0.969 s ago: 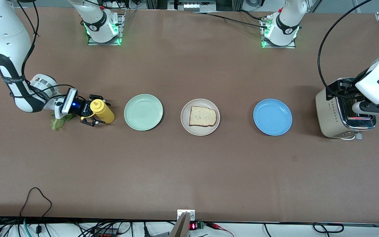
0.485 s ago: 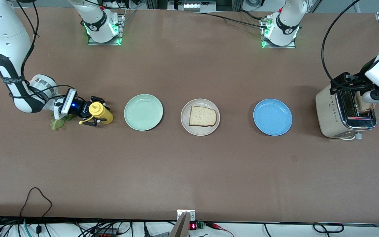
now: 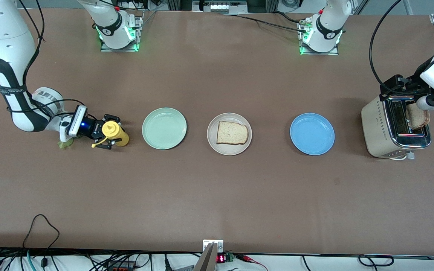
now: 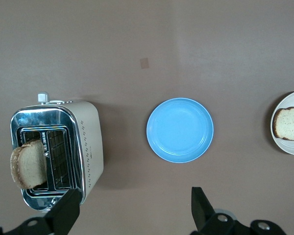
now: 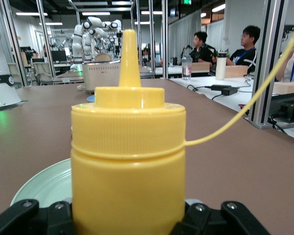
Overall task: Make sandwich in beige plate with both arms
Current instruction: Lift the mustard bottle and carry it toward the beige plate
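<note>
Tan with a brown crust, a single bread slice lies flat on the beige plate at the middle of the table, between a mint-green plate toward the right arm's end and a blue plate toward the left arm's end. A second slice stands tilted in a slot of the cream and chrome toaster at the left arm's end. The left gripper hangs in the air over the table beside the toaster, its fingers spread wide with nothing between them; the toaster's slots lie just off one fingertip and the blue plate is off to the other side. The right arm bends low from its base, its wrist level with the table, and the right gripper is clamped on the body of an upright yellow squeeze bottle, just beside the mint-green plate. A ruffled green lettuce leaf lies on the table under that wrist.
</note>
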You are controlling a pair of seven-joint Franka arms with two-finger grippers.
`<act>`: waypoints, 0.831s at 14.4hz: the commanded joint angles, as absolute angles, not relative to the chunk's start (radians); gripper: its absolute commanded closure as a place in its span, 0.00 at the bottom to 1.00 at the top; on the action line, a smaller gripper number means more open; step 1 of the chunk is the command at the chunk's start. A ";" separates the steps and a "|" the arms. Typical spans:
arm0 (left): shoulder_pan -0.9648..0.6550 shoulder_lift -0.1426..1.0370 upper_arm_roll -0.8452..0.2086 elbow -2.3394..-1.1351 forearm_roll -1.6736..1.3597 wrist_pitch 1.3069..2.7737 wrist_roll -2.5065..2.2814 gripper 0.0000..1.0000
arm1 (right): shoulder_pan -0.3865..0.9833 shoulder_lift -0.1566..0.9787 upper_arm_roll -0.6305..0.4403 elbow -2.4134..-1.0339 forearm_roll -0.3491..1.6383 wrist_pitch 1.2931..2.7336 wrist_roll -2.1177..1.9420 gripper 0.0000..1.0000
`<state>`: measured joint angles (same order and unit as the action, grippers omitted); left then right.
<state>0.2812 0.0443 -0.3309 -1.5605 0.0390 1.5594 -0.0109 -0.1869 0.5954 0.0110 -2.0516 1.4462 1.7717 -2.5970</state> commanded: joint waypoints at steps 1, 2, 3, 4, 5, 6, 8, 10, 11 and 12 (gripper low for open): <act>0.291 0.025 -0.339 -1.574 0.032 1.552 -0.002 0.00 | -0.114 0.493 0.000 -2.068 1.434 1.859 -2.472 0.60; 0.290 0.025 -0.339 -1.574 0.032 1.552 -0.002 0.00 | -0.091 0.470 0.000 -2.068 1.433 1.900 -2.430 0.60; 0.290 0.025 -0.339 -1.574 0.032 1.552 -0.003 0.00 | -0.066 0.451 0.000 -2.068 1.425 1.937 -2.384 0.60; 0.290 0.025 -0.339 -1.574 0.032 1.552 -0.006 0.00 | -0.037 0.428 0.000 -2.066 1.416 1.986 -2.337 0.60; 0.288 0.025 -0.339 -1.574 0.032 1.552 -0.009 0.00 | -0.005 0.408 0.000 -2.066 1.413 2.040 -2.292 0.60; 0.288 0.025 -0.339 -1.574 0.032 1.551 -0.009 0.00 | 0.029 0.394 0.000 -2.068 1.413 2.087 -2.255 0.60; 0.287 0.025 -0.339 -1.574 0.032 1.551 -0.009 0.00 | 0.101 0.379 0.000 -2.066 1.404 2.196 -2.189 0.60; 0.288 0.025 -0.339 -1.572 0.031 1.551 -0.011 0.00 | 0.170 0.379 0.000 -2.043 1.397 2.288 -2.134 0.60; 0.288 0.025 -0.339 -1.574 0.031 1.551 -0.011 0.00 | 0.208 0.379 -0.002 -2.040 1.391 2.342 -2.094 0.60; 0.288 0.025 -0.339 -1.572 0.031 1.549 -0.012 0.00 | 0.242 0.379 -0.002 -2.031 1.373 2.392 -2.056 0.60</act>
<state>0.2809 0.0443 -0.3332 -1.5605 0.0390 1.5584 -0.0118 0.1755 0.3971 0.0111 -2.0438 1.4088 2.3152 -2.1434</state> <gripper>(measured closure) 0.000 0.590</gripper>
